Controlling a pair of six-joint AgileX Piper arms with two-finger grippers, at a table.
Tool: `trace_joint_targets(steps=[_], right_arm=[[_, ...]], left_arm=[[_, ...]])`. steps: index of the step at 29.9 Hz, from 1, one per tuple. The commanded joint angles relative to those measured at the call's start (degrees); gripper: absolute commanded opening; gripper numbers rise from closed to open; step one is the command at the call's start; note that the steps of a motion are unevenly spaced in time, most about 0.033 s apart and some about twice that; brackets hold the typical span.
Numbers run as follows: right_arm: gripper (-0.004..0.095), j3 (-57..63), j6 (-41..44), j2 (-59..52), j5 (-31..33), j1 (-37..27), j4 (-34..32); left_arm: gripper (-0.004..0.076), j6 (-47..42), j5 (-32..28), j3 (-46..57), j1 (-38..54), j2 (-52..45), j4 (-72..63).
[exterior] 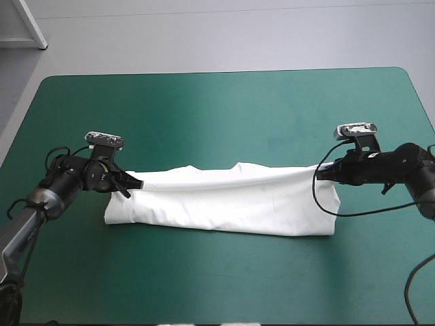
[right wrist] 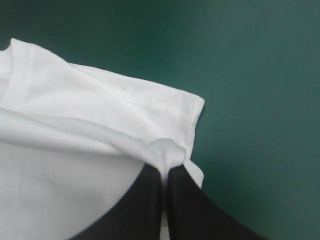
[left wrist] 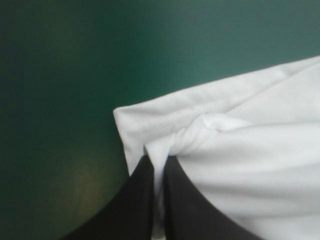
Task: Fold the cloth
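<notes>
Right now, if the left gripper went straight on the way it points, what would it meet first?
The T-shirt: the left gripper is shut on a pinched fold, and more white fabric with its hemmed edge lies just ahead. Beyond that only the teal-green cover shows, though depth is unclear.

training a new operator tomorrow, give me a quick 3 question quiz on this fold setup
1. True or false: the left gripper and the right gripper are each shut on the T-shirt.
2. How does the T-shirt lie? A) in a crumpled heap B) as a long band stretched between the grippers, resting on the table C) hanging clear in the air
3. Fill in: both grippers pinch the T-shirt along its ___ edge (near or far).
Key: 1 true; 2 B; 3 far.
</notes>
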Motion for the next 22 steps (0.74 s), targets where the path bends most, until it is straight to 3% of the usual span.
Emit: trace_joint_targets(steps=[1, 8, 15, 19, 22], right_arm=[[-0.0015, -3.5, -2.7, 2.3, -1.9, -0.3, 4.0], [-0.0005, -5.9, -3.0, 8.2, -2.0, -0.3, 4.4], [0.0189, -7.3, -3.6, 8.5, -2.7, -0.3, 4.3], [0.0296, -9.6, -4.0, 8.5, -1.8, -0.3, 4.3], [0.0316, -11.3, -3.9, 8.5, -1.6, -0.3, 4.3]], left_arm=[[0.0019, -0.6, -4.0, -3.3, 0.1, 1.7, -0.4], [0.0019, -0.6, -6.1, -5.0, 0.1, 4.8, -0.5], [0.0022, -0.3, -4.5, -9.0, 0.5, 4.8, -0.4], [0.0112, 0.1, -3.0, -12.6, 0.5, 4.8, -0.4], [0.022, 0.6, -2.8, -14.3, 0.5, 4.8, -0.4]])
